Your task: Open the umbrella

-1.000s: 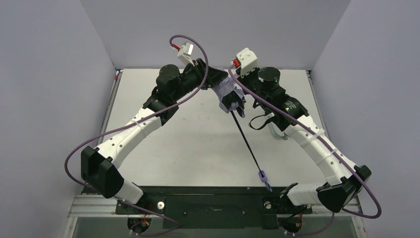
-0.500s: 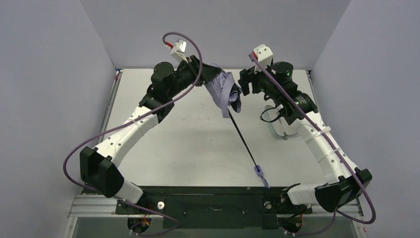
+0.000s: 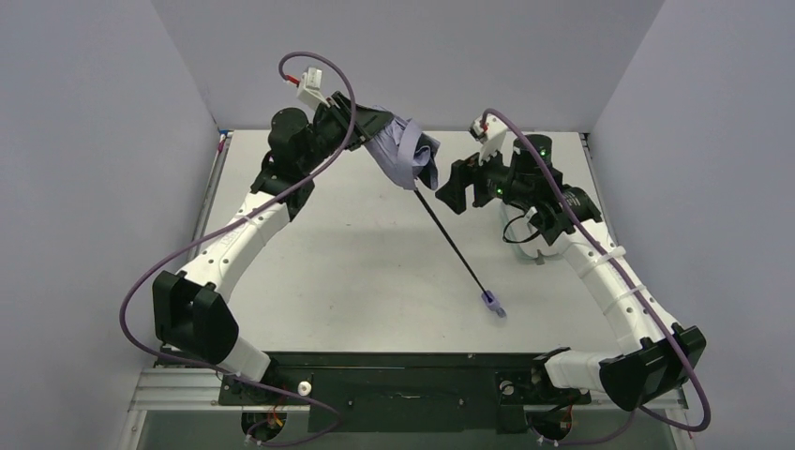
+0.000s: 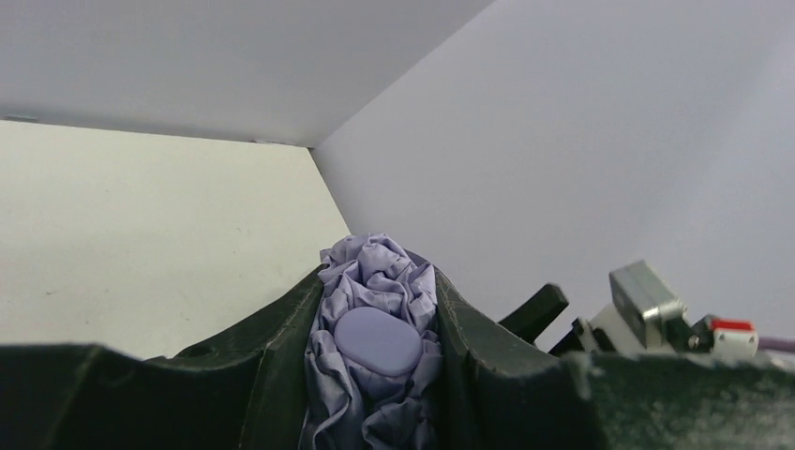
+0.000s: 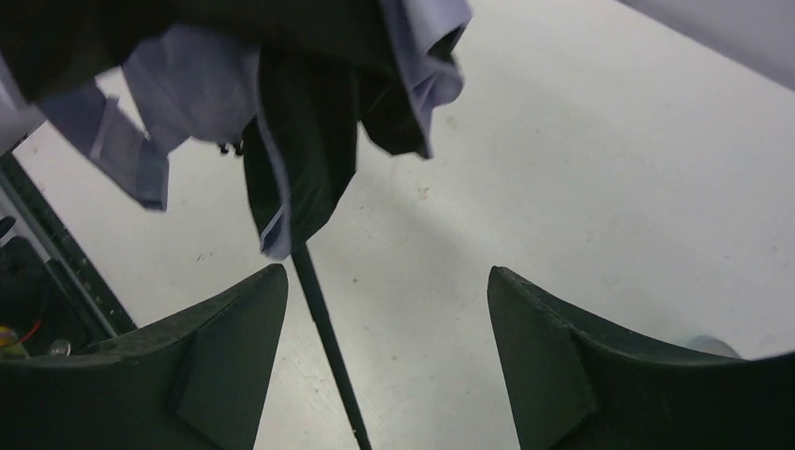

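R gripper: the right gripper (image 3: 454, 187) has just let go. A sec ago it was shut at the canopy; now I see its jaws spread wide w/ nothing between them, backed off just to the right of the fabric.
L gripper: the left gripper (image 4: 378, 291) is clamped narrow on the top end of the umbrella (image 3: 405, 157). In the wrist view, bunched lavender cloth and the round cap (image 4: 378, 339) sit between its fingers. Same grip as a sec ago.
L arm: it has swung to the left since then, taking the whole umbrella along.
Umbrella pos: it hangs from the L gripper over the far-middle of the desk (image 3: 356, 272), tilted. The shaft (image 3: 450, 244) runs down and toward me and to the right.
Handle: the handle (image 3: 489, 300) is at the low end and has shifted away from the bases w/ the swing. Can't tell if it touches the desk or hangs just above.
Canopy: the canopy (image 5: 300, 141) is loose and drooping, black lining showing, folds hanging round the shaft. Not spread.
Shaft: looks drawn out long. I can't see the runner under the cloth.
Meaning for task: I judge the pull phase is over and R is free to regrip. Umbrella isn't open yet.
Next, my guess: R needs to find the runner or the shaft below the cloth and push toward the top while L holds.
Risk: only one grip now, on soft cloth, so the top could slip or twist when R pushes.
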Tool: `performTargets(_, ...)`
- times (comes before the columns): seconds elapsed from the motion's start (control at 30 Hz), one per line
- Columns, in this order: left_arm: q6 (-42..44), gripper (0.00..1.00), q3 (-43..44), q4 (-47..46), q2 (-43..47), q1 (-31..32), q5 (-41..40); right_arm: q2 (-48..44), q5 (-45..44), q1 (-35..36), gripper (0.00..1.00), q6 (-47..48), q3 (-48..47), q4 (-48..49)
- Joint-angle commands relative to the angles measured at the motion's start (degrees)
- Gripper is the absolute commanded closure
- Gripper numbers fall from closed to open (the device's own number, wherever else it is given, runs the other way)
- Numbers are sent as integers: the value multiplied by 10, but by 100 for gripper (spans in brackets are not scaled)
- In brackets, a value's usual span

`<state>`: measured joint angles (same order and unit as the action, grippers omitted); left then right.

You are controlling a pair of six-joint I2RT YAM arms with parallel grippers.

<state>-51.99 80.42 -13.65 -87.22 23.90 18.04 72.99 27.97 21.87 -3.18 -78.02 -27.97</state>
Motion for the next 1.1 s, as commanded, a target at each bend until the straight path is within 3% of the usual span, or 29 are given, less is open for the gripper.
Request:
performTargets(0.0, -104, 100, 24, -27, -1, -29, -3, -16, 38, 28, 26, 10, 24, -6)
performTargets(0.1, -200, 100, 3, 40, -4, -46, -21, -13, 22, 40, 26, 24, 29, -7)
performTargets(0.17, -190, 100, 8, 197, -3, -49, -64, -10, 20, 42, 27, 27, 28, -7)
performTargets(0.37, -160, 100, -18, 383, 0, -52, -144, -5, 36, 57, 31, 25, 24, -7)
performTargets(0.47, -175, 100, -52, 364, 3, -58, -114, 0, 24, 72, 31, 27, 21, -10)
performTargets(0.63, -202, 100, -58, 230, -2, -65, -24, 6, -10, 100, 26, 61, 31, -22)
performTargets(0.8, -153, 100, -24, 209, 2, -69, -3, 13, -46, 128, 19, 72, 50, -11)
performTargets(1.07, -191, 100, -61, 147, 43, -81, 13, 52, -108, 162, 22, 85, 48, 5)
